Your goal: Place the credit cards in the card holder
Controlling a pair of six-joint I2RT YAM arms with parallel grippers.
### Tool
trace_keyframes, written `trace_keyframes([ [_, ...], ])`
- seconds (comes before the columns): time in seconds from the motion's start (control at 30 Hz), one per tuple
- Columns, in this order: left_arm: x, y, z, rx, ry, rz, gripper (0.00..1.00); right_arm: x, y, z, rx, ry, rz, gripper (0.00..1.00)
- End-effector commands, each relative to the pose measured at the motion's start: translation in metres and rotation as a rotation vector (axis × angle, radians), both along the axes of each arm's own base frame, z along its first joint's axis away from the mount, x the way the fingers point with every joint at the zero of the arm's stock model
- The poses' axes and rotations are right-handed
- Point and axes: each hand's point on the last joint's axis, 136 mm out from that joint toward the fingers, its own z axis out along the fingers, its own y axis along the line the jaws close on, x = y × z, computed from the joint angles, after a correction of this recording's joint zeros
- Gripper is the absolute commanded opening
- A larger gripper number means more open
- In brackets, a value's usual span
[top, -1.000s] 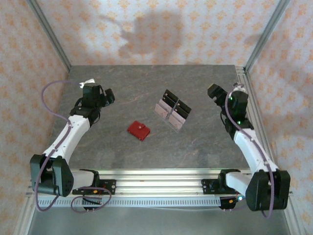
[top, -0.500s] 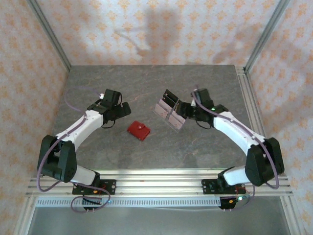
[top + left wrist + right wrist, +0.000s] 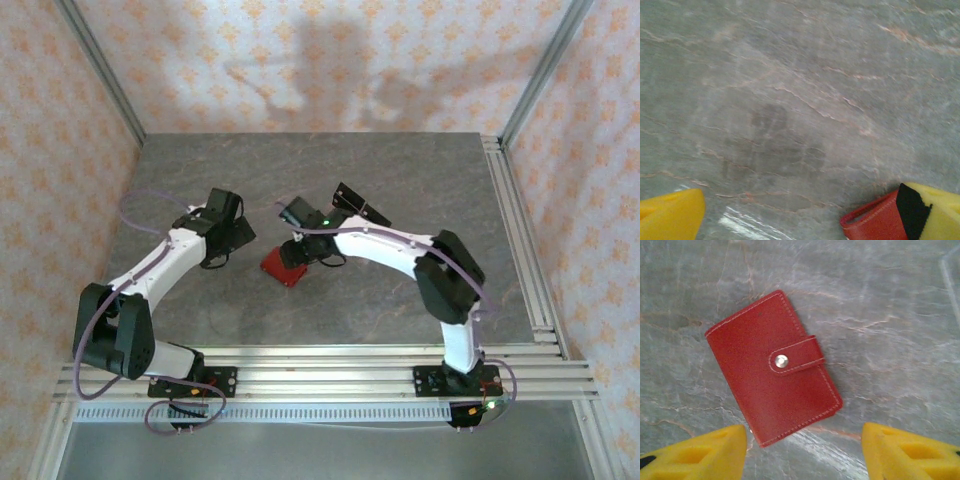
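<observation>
The right gripper (image 3: 804, 434) is hovering over the card holder (image 3: 774, 365), fingers apart and straddling it, clamping nothing. The holder is lying flat on the tabletop (image 3: 890, 315), folded shut with its snap tab (image 3: 795, 359) fastened, so nothing inside is showing. The left gripper (image 3: 801, 200) is waiting just beside its corner, fingers wide apart. The risk: thin and flat, it may skid instead of lifting. The rack (image 3: 362, 206) is sitting half hidden behind the right arm, contents unclear.
</observation>
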Motion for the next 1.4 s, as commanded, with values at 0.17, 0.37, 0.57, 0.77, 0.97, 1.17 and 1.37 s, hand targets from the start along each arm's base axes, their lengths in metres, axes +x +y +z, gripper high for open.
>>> trace_keyframes([
  [0.17,0.005,0.054,0.011,0.001,0.036,0.105,1.00,0.004,0.013,-0.017,-0.221,-0.066,0.130,0.58],
  [0.37,0.008,0.059,0.009,-0.006,0.042,0.096,1.00,0.012,0.019,-0.030,-0.295,-0.085,0.146,0.55],
  [0.57,0.009,0.056,0.004,-0.025,0.043,0.091,1.00,0.018,0.019,-0.040,-0.334,-0.098,0.159,0.53],
  [0.77,0.011,0.056,0.003,-0.027,0.044,0.086,1.00,0.021,0.023,-0.045,-0.346,-0.098,0.171,0.51],
  [0.97,0.012,0.055,0.004,-0.032,0.039,0.086,1.00,0.026,0.020,-0.047,-0.375,-0.122,0.166,0.46],
  [1.17,0.012,0.054,0.005,-0.034,0.038,0.083,1.00,0.029,0.020,-0.048,-0.383,-0.134,0.165,0.41],
  [1.37,0.011,0.054,0.005,-0.036,0.039,0.080,1.00,0.028,0.020,-0.054,-0.380,-0.117,0.168,0.30],
])
